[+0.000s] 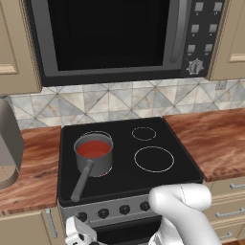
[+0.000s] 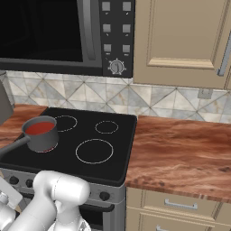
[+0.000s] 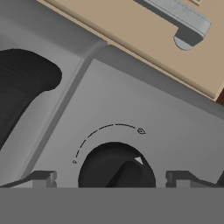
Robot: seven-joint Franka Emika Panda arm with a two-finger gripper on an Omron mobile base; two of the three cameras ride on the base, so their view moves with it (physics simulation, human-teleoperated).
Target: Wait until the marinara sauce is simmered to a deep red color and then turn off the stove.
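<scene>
Tool [image 3: 111,179] spread wide around a black knob [image 3: 117,168] on the stove [image 1: 129,143] between wooden counters [image 2: 180,153].

Saucepan [image 1: 93,154] with marinara sauce [image 1: 93,149] on stove [image 1: 125,146] front-left burner; microwave [image 1: 115,36] above.

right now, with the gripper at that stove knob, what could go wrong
The open gripper straddles one black knob with its fingertips wide apart, so closing off-centre might slip. The knob row holds several alike; the wrong one leaves the marinara sauce cooking. The saucepan handle reaches toward the front edge, within bumping range.
</scene>
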